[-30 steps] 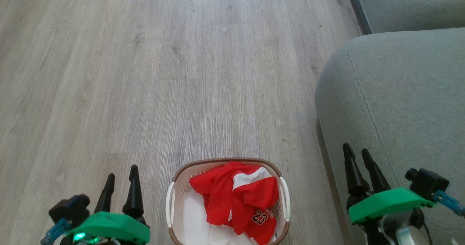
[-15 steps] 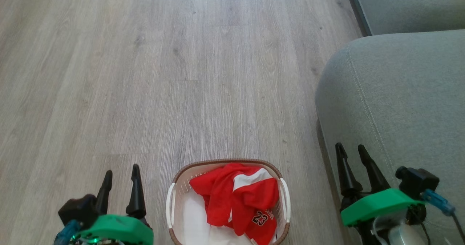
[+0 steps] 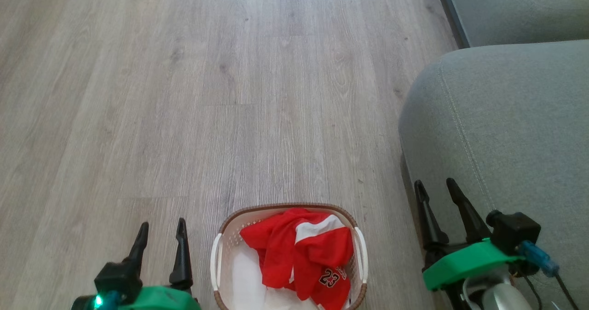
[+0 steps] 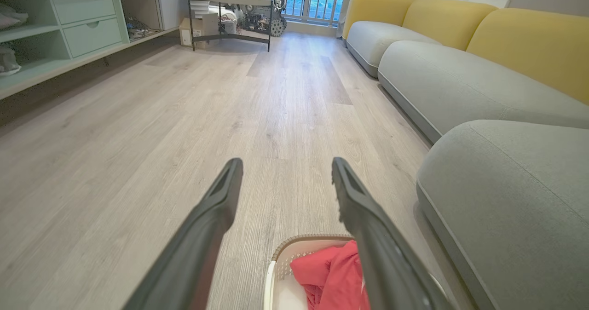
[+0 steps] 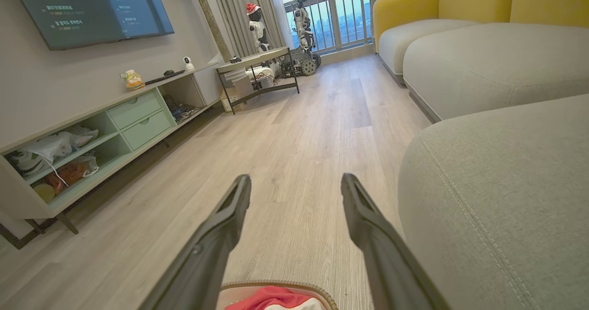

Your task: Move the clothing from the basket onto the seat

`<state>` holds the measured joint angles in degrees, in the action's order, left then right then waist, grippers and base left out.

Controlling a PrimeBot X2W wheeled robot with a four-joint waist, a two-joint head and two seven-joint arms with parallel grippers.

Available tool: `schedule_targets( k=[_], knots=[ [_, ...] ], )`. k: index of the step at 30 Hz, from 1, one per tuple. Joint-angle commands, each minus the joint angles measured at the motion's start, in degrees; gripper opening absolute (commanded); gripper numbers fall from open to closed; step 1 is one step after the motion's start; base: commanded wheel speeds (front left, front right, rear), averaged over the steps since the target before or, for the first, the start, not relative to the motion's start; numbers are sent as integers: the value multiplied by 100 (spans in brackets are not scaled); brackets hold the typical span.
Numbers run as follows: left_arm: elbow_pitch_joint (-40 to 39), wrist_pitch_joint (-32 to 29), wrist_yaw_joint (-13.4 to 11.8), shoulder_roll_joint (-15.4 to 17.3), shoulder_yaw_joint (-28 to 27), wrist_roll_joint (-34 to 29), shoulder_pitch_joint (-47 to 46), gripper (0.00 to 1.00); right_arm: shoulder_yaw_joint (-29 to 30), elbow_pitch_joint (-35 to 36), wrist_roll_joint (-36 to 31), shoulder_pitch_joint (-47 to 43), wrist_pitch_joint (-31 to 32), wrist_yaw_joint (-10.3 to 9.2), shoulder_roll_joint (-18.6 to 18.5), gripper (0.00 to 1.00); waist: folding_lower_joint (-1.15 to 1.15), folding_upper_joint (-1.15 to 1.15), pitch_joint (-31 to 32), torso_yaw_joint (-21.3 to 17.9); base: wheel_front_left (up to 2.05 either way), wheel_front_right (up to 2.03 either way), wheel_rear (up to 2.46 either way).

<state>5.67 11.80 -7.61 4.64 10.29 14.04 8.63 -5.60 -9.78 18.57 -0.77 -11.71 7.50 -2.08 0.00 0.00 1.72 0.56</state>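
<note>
The red clothing (image 3: pixel 303 259) with white panels and a black "23" lies crumpled in the cream basket (image 3: pixel 221 229) with a brown rim, on the floor at the bottom centre of the head view. To the basket's left my left gripper (image 3: pixel 162 225) stands open and empty. On its right, in front of the grey-green seat (image 3: pixel 511 117), my right gripper (image 3: pixel 435 184) is also open and empty. The left wrist view shows the clothing (image 4: pixel 329 273) in the basket (image 4: pixel 280 255) below the fingers, and the seat (image 4: pixel 515 181) to the right. The right wrist view shows the basket (image 5: pixel 276 284), clothing (image 5: pixel 271 297) and seat (image 5: pixel 501 181).
Wide wood floor (image 3: pixel 230 94) stretches ahead. A second sofa cushion (image 3: pixel 515 6) lies beyond the seat, with yellow backrests (image 4: pixel 529 38). A mint-green TV cabinet (image 5: pixel 92 135) lines the left wall; a side table (image 5: pixel 257 71) and robots stand by the far window.
The head view has tilted slightly. My left gripper has sunk lower in the picture and nearer the basket. My right gripper has shifted left towards the basket. The clothing is unchanged.
</note>
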Motion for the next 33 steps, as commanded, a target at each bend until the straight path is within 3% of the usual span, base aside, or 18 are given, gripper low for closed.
schedule_targets(
  k=[1, 14, 33],
  knots=[
    [-254, 120, -44, 47, -149, -247, -161, 100, -155, 252, -243, 94, -128, -1, -72, 100, 0, 0, 11, -3, 0, 0, 0],
    [-374, 319, -105, -25, -187, -919, 29, 100, -242, 215, -1056, 6, -329, -1, -79, 100, 0, 0, 91, -2, 0, 0, 0],
    [-277, 319, 57, -122, -326, -874, 28, 100, -263, 100, -1049, 17, -329, -1, -79, 100, 0, 0, 68, 0, 0, 0, 0]
  ],
)
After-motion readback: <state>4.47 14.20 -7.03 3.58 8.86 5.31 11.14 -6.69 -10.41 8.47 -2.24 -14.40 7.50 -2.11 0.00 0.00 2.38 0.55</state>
